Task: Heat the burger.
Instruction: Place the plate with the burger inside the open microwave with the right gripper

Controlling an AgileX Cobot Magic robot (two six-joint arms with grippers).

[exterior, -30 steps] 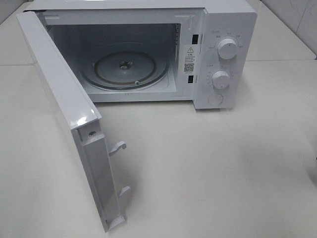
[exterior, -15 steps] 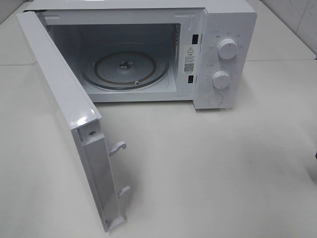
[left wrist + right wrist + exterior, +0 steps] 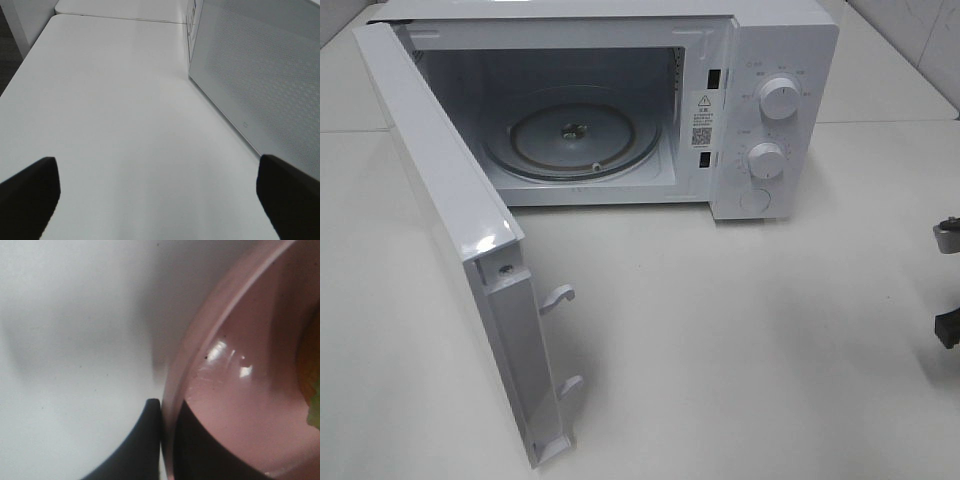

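The white microwave (image 3: 760, 110) stands at the back with its door (image 3: 450, 220) swung open to the left and its glass turntable (image 3: 570, 138) bare. My right gripper (image 3: 167, 422) is shut on the rim of the pink plate (image 3: 235, 390), one finger on each side. Only a sliver of the burger (image 3: 310, 365), orange and green, shows at the edge of the right wrist view. Parts of the right arm (image 3: 948, 328) show at the right edge of the exterior view; plate and burger are out of that view. My left gripper (image 3: 160, 200) is open and empty above the table, beside the door's outer face (image 3: 260, 80).
The open door juts toward the front left of the white table (image 3: 740, 350). Two latch hooks (image 3: 560, 297) stick out from the door's edge. Two knobs (image 3: 778, 98) sit on the microwave's right panel.
Parts of the right arm have come into the exterior view at its right edge. The microwave and its door have not moved.
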